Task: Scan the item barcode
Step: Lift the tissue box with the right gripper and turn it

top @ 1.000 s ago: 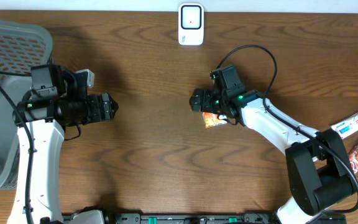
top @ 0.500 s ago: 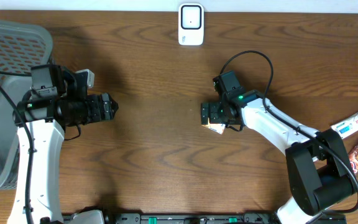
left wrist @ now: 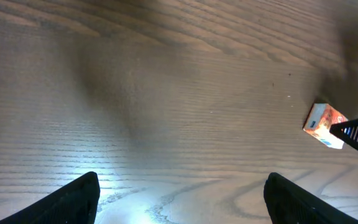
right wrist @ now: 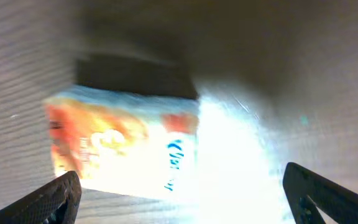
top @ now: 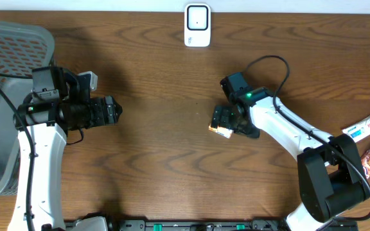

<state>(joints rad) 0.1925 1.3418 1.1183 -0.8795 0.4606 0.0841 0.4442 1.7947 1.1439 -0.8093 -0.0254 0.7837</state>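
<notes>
Seen from overhead, the small orange-and-white box (top: 221, 131) lies flat on the wooden table (top: 159, 160), a little toward 3 o'clock from the table's middle. The right gripper (top: 231, 124) sits just over the box's 1 o'clock side. Its jaws are spread wide and clamp nothing: in the right wrist view the box (right wrist: 123, 146) rests on the wood between and ahead of the two fingertips (right wrist: 58, 198), and we see neither one pressing on it. A strong glare washes out the box's 3 o'clock end there, so we cannot read any printing or find a barcode. The left gripper (top: 110, 112) hangs well apart at 9 o'clock, pointing toward 3 o'clock, jaws also apart and empty. In its own wrist view there is only bare wood between its fingers (left wrist: 76, 198), with the box (left wrist: 324, 126) far off at 2 o'clock, beside a dark tip of the right gripper. The white scanner (top: 197, 25) stands at the table's 12 o'clock edge. A grey mesh basket (top: 8, 45) fills the 10 o'clock corner. A white carton (top: 365, 127) and an orange packet (top: 369, 160) lie at the 4 o'clock edge.
</notes>
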